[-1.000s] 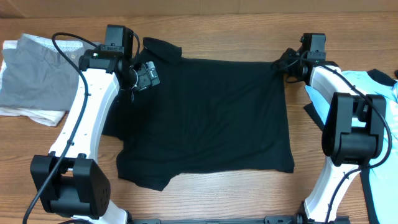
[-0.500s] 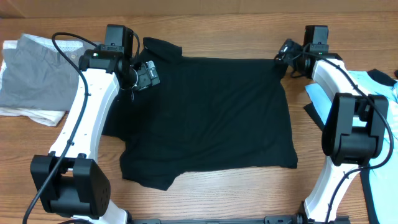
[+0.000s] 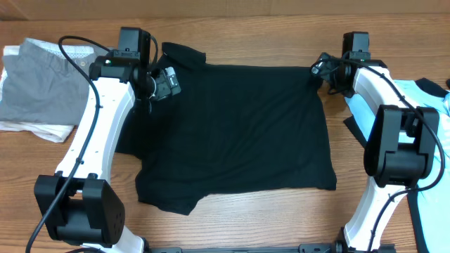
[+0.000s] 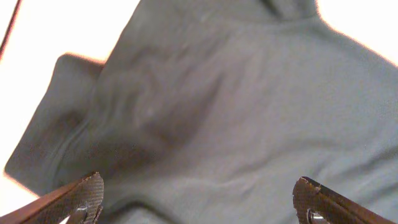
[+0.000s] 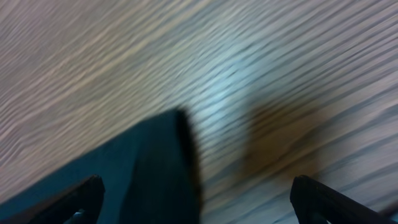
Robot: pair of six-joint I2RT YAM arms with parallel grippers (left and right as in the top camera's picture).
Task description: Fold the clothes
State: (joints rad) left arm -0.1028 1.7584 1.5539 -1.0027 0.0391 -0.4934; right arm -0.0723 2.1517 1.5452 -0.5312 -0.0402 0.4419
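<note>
Black shirt point(image 3: 239, 126): soft, light, limp, spread flat on tabletop point(image 3: 267, 35); likely wrinkles if dragged. Pinch at corners or hem. Left tool point(image 3: 166, 82), right tool point(image 3: 322, 68): both spread wide, empty.

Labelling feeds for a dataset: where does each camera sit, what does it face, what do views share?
Overhead: above the table, facing straight down on the black shirt; left arm, right arm, left gripper, right gripper show.
Left wrist: on the left arm, facing the shirt's cloth; its open fingertips show.
Right wrist: on the right arm, facing a shirt corner on wood; open fingertips show.
Shared: all three see the shirt.
</note>
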